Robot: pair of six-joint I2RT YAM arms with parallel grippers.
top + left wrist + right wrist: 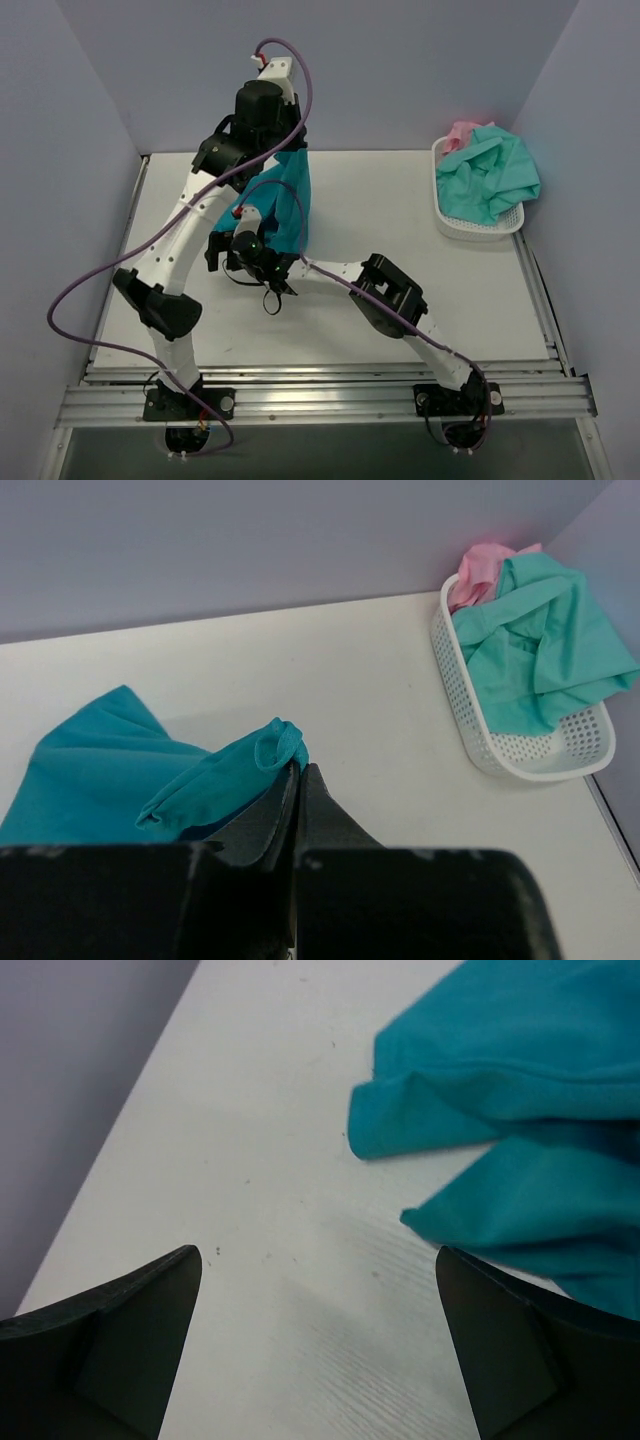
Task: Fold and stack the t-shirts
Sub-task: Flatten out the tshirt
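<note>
**Teal shirt hangs from left gripper**

Left gripper is clamped on the teal t-shirt, upper centre-left of the top view. The cloth's long axis runs top-to-bottom in frame, lower end on the table. Right gripper has its jaws apart, gripping nothing.

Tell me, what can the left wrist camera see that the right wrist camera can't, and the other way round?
Only the left wrist view shows the white perforated basket, which holds a mint-green t-shirt and a pink t-shirt. It also shows the left gripper shut on a hem of the teal-blue t-shirt. Only the right wrist view shows the right gripper, its fingers wide apart over the white table and holding nothing. Both views show the teal-blue t-shirt and the white table.
</note>
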